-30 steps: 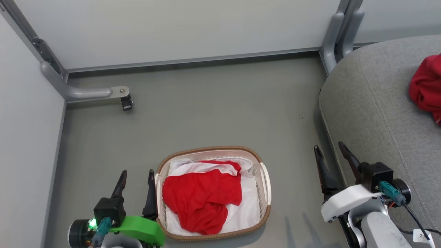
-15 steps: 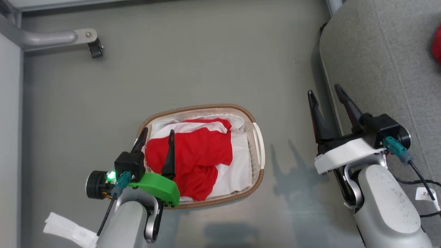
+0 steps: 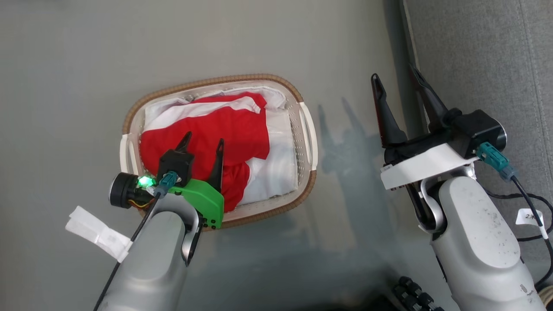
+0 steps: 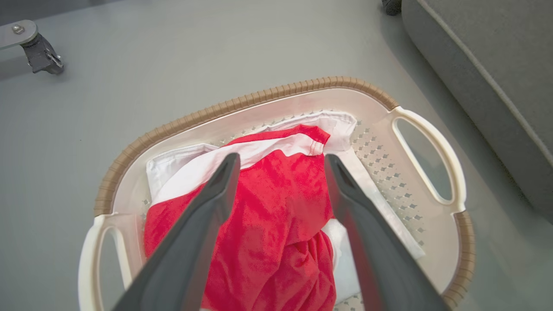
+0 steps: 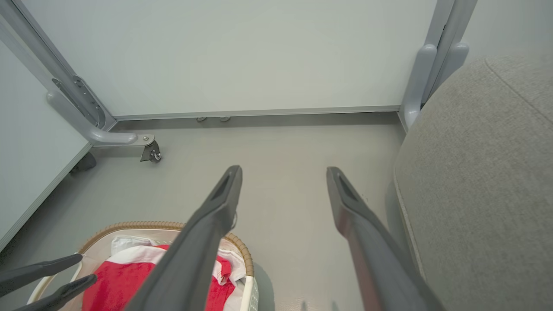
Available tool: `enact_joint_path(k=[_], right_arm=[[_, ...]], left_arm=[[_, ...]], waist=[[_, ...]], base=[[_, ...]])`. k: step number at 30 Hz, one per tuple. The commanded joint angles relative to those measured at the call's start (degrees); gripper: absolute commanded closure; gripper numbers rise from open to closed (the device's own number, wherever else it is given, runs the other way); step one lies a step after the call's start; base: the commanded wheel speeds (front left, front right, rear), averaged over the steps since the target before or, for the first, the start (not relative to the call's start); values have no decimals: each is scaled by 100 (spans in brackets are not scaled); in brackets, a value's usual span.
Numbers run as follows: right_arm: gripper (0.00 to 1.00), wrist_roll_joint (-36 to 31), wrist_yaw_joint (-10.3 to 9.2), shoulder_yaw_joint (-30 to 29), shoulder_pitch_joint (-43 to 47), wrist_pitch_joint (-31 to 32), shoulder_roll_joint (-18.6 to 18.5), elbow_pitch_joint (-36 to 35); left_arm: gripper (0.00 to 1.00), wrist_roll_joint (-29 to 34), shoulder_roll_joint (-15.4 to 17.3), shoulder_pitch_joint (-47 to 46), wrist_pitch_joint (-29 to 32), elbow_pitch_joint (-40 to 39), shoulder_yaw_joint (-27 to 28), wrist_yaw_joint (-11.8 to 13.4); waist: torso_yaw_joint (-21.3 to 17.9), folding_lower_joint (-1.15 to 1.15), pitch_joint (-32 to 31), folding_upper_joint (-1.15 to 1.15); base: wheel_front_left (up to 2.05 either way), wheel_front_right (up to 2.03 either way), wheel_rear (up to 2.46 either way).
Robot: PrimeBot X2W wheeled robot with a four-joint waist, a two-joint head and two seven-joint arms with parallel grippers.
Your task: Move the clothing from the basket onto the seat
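The basket (image 3: 216, 82) (image 4: 242, 101) (image 5: 142, 225) stands on the grey floor, brown-rimmed, with white loop handles. Inside lies red clothing (image 3: 224, 129) (image 4: 276, 216) (image 5: 116, 280) with a white band, on a plain white liner. My left gripper (image 3: 204, 140) (image 4: 278, 157) hangs open just above the red fabric, nothing between its fingers. My right gripper (image 3: 395, 77) (image 5: 281, 170) is open over the bare floor between the basket and the seat (image 3: 475, 56) (image 4: 484, 56) (image 5: 484, 172), which runs along the right.
White partition walls with grey metal legs and a caster (image 5: 149, 152) (image 4: 41, 56) close off the far side. Black cables (image 3: 529, 203) hang by my right arm. A white tag (image 3: 99, 233) trails from my left arm.
The head camera has tilted down, so the whole picture shifted. My left gripper went from beside the basket's left rim to over the red clothing inside it. The right gripper stayed open.
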Motion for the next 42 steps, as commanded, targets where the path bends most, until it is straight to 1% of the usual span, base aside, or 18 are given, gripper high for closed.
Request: enact_joint_path(k=[1,6,10,13,22,25,31,36,41,42], right_arm=[[0,69,-6,41,-129,-12,28,-34],[0,108,-6,213,-246,-12,44,-72],[0,138,-6,236,-310,-12,67,-113],[0,170,-6,272,-321,-12,78,-105],[0,327,-6,371,-347,-12,95,-78],[0,379,-6,385,-357,-12,93,-58],[0,426,-6,391,-383,-12,92,-83],[0,464,-6,436,-402,-12,92,-118],[0,473,-6,457,-382,-12,91,-140],[0,470,-6,453,-382,-12,91,-142]], left_arm=[[0,80,41,-249,-3,190,-38,-62],[0,276,115,-622,-3,860,-48,-88],[0,334,161,-884,-3,1275,-34,-52],[0,322,178,-1051,-4,1670,16,57],[0,551,273,-1448,-3,2604,-201,242],[0,639,334,-1556,15,2769,-291,313],[0,806,446,-1734,155,2924,-509,565],[0,920,503,-1846,297,2968,-648,692],[0,946,473,-1922,383,2982,-741,757],[33,937,463,-1936,398,2987,-755,743]], waist=[[-353,-1,591,0],[-526,-1,876,0],[-649,-1,1064,0],[-719,-1,1184,0],[-884,-1,1394,0],[-908,-1,1438,0],[-931,-1,1527,0],[-944,-1,1605,0],[-935,-1,1658,0],[-931,-1,1664,0]], base=[[0,0,0],[0,0,0],[0,0,0],[0,0,0],[0,0,0],[0,0,0],[0,0,0],[0,0,0],[0,0,0],[0,0,0]])
